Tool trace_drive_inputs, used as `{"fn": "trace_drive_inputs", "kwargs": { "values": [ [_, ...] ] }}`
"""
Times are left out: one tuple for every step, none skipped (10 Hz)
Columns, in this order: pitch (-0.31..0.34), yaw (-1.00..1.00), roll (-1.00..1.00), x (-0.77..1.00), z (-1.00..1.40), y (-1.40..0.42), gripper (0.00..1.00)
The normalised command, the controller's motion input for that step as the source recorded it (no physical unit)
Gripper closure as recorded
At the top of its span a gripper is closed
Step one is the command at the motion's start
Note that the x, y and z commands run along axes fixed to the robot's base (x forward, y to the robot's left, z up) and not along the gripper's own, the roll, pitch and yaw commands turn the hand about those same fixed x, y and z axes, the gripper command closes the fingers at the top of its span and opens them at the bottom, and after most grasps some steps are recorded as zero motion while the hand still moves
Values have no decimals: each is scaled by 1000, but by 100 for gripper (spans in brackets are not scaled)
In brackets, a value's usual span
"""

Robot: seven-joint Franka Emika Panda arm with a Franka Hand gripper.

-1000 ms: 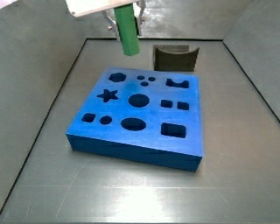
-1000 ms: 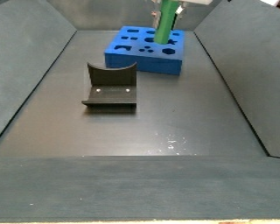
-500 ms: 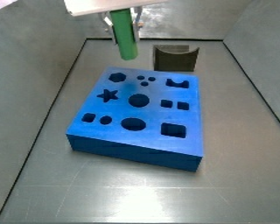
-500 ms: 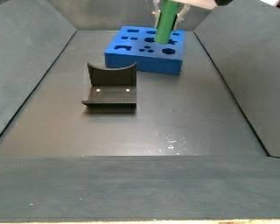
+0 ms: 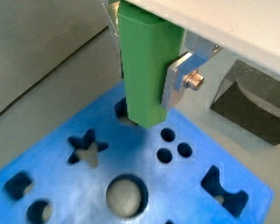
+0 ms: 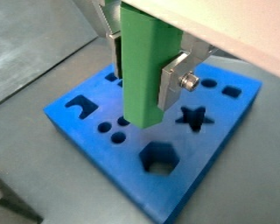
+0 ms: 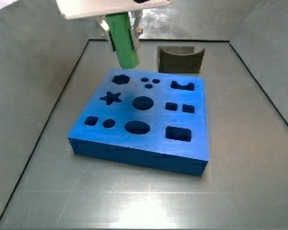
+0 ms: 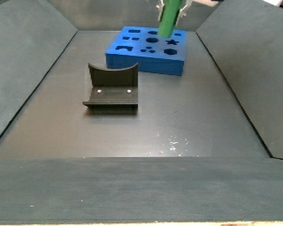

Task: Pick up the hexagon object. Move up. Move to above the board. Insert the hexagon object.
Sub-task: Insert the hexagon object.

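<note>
The hexagon object (image 7: 121,43) is held upright, clamped btwn the fingers (image 5: 178,77) of the gripper (image 6: 140,57), top-centre of both side views, above the board (image 7: 197,121) w/o touching it.

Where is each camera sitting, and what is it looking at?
Wrist views: on the arm's wrist, looking down the gripper at the hexagon object and the board; a silver finger shows.
Side view: high up, looking down at the board, fixture behind.
Side view: low down, fixture near, board far.
All four share the peg and the board.
</note>
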Motion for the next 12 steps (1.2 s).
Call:
{"fn": "trace_drive_inputs", "kwargs": {
  "values": [
    [0,1000,-134,0,-866,54,100],
    [0,1000,-134,0,-883,71,100],
    [-89,17,0,-57,0,0,100],
    [6,0,34,-91,-46,69,100],
    [726,-163,651,-220,0,0,100],
    [909,-409,497,-191,0,46,100],
    [746,-340,443,0,-183,0,100],
    [0,0,0,0,-37,0,100],
    [-406,0,-120,194,-834,0,100],
    [-420,0,-171,257,-814,14,100],
    [-543,0,-160,0,-197,0,100],
    [0,0,60,0,-100,0,100]
  ]
}}
